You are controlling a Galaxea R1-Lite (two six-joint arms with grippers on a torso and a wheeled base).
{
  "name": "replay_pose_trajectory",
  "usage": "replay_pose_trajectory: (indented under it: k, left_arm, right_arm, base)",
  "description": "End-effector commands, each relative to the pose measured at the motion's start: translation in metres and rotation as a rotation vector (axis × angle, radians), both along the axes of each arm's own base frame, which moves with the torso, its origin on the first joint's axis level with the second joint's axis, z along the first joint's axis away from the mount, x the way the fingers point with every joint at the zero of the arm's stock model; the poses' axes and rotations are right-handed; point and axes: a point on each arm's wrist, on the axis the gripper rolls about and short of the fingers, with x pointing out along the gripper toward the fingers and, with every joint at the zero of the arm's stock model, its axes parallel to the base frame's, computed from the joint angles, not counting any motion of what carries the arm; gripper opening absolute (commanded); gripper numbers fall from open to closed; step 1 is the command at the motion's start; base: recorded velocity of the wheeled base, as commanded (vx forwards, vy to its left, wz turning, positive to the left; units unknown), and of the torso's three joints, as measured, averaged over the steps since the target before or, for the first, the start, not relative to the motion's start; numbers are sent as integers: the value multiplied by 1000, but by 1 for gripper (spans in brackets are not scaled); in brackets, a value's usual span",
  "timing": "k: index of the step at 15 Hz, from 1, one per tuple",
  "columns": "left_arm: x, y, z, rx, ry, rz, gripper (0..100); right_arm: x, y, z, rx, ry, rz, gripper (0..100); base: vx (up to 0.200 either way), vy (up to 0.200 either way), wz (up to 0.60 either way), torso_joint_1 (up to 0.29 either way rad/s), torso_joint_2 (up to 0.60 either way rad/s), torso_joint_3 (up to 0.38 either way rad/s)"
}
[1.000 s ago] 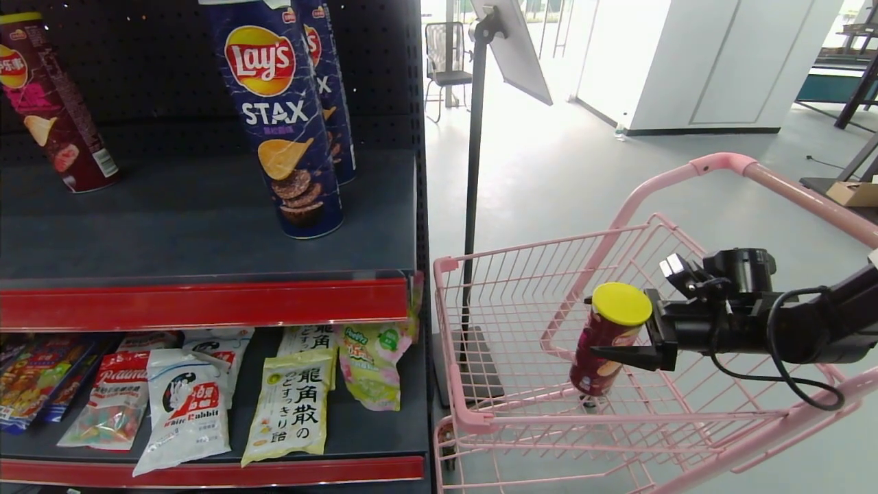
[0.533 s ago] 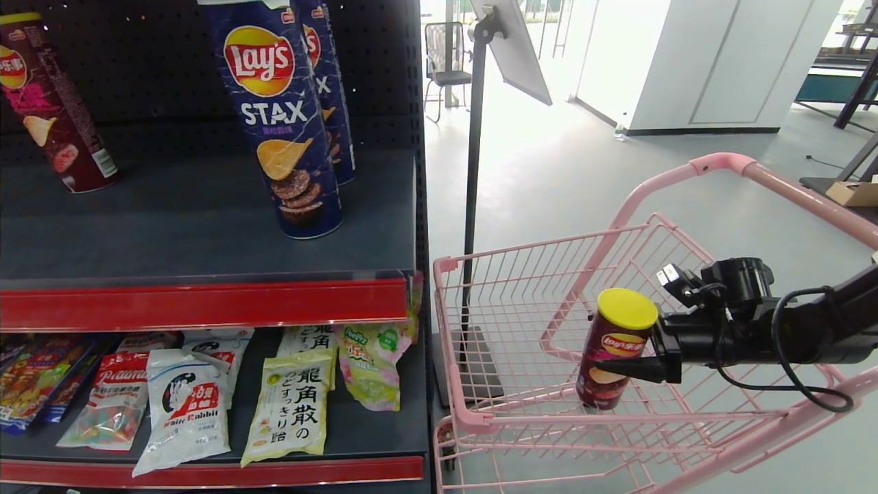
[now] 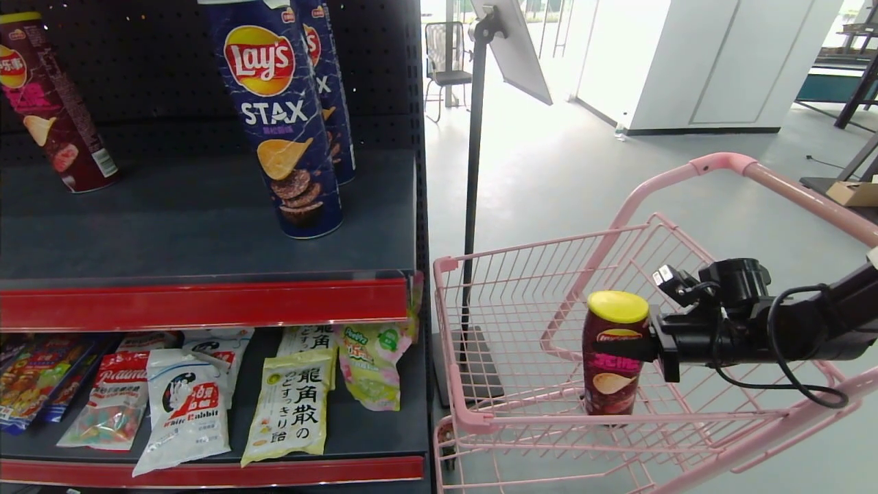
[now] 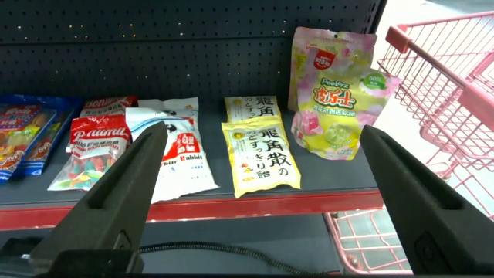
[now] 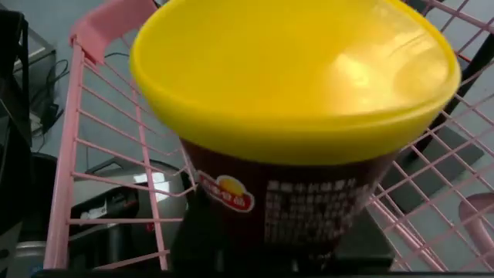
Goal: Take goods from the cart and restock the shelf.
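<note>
A dark red chip can with a yellow lid (image 3: 612,357) stands nearly upright inside the pink wire cart (image 3: 521,412). My right gripper (image 3: 627,348) comes in from the right and is shut on the can just under the lid. The right wrist view looks down on the can's yellow lid (image 5: 297,66) and red body from close up. My left gripper (image 4: 258,201) hangs open in front of the lower shelf, its two dark fingers (image 4: 116,205) spread wide with nothing between them. The upper shelf board (image 3: 171,233) holds chip cans.
Two tall blue chip cans (image 3: 281,123) stand mid-shelf and a dark red can (image 3: 51,103) at the far left. Snack bags (image 3: 291,405) lie on the lower shelf. A black pole stand (image 3: 473,171) rises between shelf and cart.
The can in my right gripper went from tilted to nearly upright and dropped a little in the cart. The right arm shifted slightly; shelf goods stayed put.
</note>
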Motion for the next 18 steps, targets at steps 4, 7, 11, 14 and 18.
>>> replay_pose_trajectory:
  k: [4, 7, 11, 14, 18]
  left_arm:
    - [0, 0, 0, 0, 0, 0, 100]
    - [0, 0, 0, 0, 1, 0, 100]
    - [0, 0, 0, 0, 1, -1, 100]
    - [0, 0, 0, 0, 1, 0, 100]
    - [0, 0, 0, 0, 0, 0, 100]
  right_arm:
    - [-14, 1, 46, 2, -95, -6, 0]
    - [-32, 2, 126, 26, -277, -27, 0]
    - [-62, 26, 225, 41, -606, 45, 0]
    - [-101, 68, 224, 94, -608, 211, 0]
    - [-144, 122, 237, 147, -628, 308, 0]
  base:
    - [0, 0, 0, 0, 0, 0]
    - [0, 0, 0, 0, 0, 0]
    - [0, 0, 0, 0, 0, 0]
    - [0, 0, 0, 0, 0, 0]
    - [0, 0, 0, 0, 0, 0]
